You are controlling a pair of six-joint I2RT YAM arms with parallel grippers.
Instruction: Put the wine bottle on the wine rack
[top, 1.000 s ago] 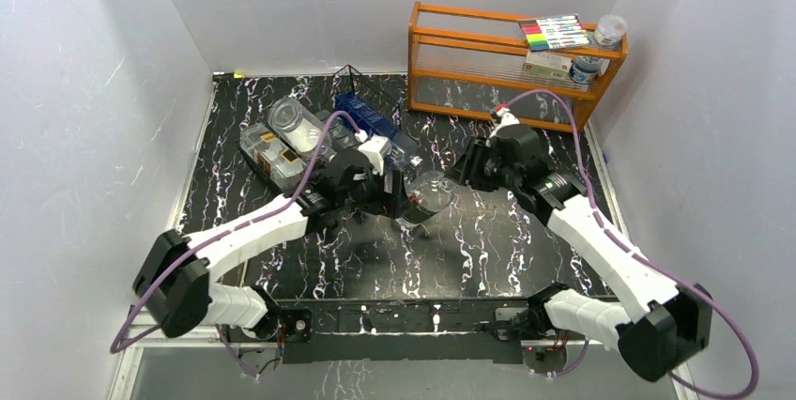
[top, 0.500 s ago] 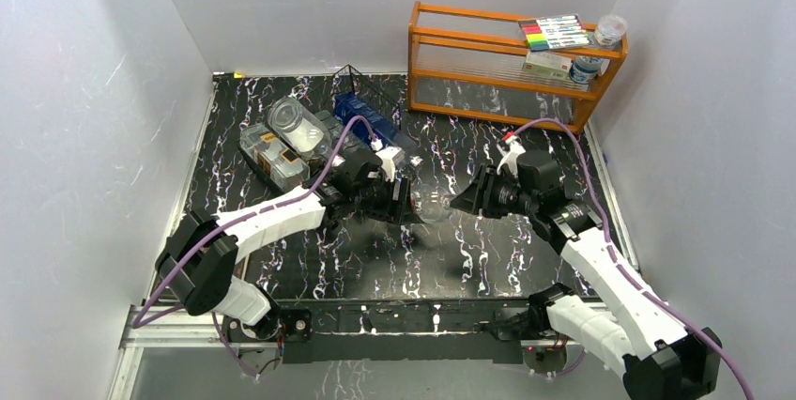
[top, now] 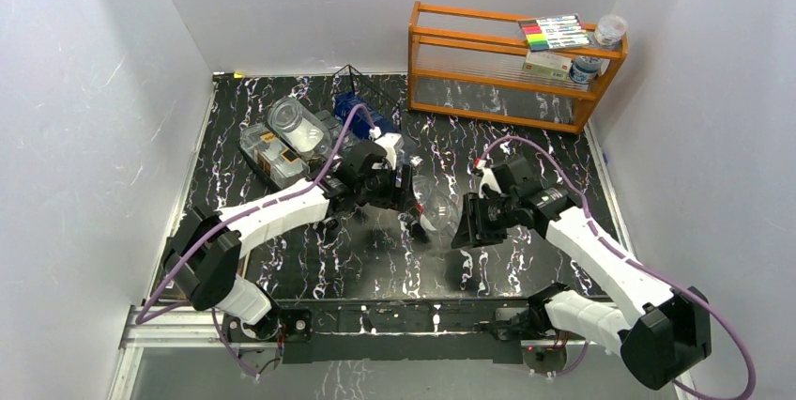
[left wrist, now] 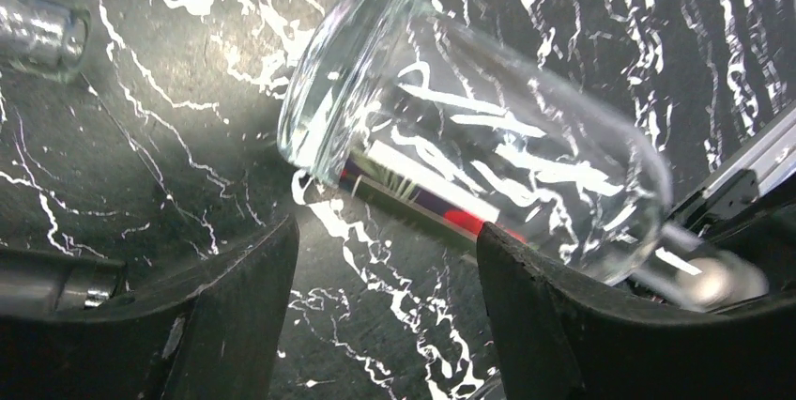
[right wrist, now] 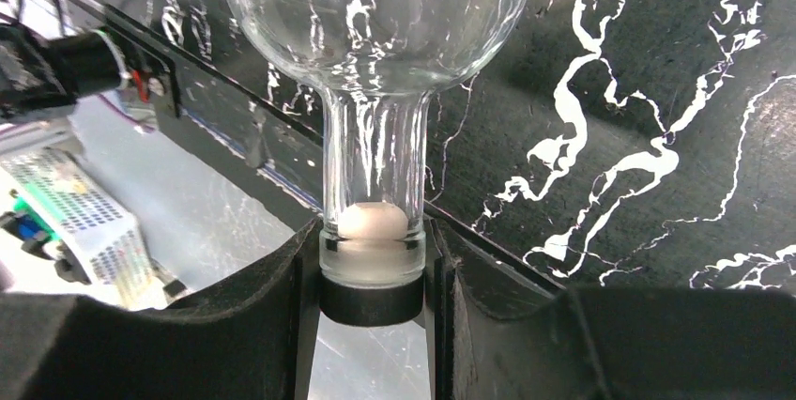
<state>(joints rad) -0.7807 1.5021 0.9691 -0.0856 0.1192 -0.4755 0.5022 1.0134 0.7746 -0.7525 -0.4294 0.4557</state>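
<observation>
The right gripper (right wrist: 373,278) is clamped on the very end of the neck of the clear glass wine bottle (right wrist: 375,15), just at the white stopper (right wrist: 373,222). The body of the bottle reaches out ahead of its fingers, toward the left gripper (left wrist: 385,238). The jaws of the left gripper are apart, and the wide body lies tilted just beyond its fingertips, not between them. The black wire wine rack (top: 349,71) stands behind the left gripper, on its far side, with a blue bottle (top: 361,111) already lying in it.

I think the danger is the hold itself. Only the thin neck is gripped, so the heavy smooth body could swing down or slip out. The left fingers could also push the glass sideways if they close off-centre.
</observation>
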